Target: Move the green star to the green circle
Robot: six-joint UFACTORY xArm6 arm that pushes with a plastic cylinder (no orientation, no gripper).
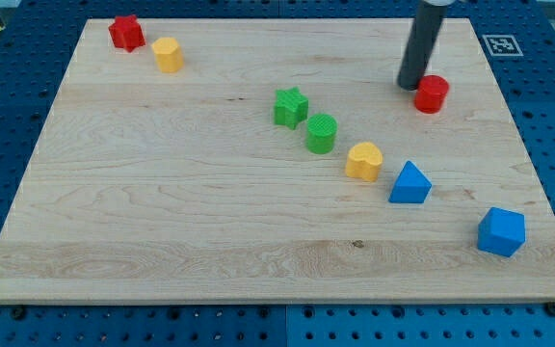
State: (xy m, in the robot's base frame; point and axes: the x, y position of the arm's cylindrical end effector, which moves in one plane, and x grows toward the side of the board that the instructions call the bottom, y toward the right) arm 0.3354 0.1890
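Wooden board point(162, 212); green star point(291, 106) seemingly touching green circle point(321, 133).

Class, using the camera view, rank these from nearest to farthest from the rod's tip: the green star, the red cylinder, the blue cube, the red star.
From my tip:
1. Red cylinder, right beside it.
2. Green star, toward the view's left.
3. Blue cube, lower right.
4. Red star, top left corner.
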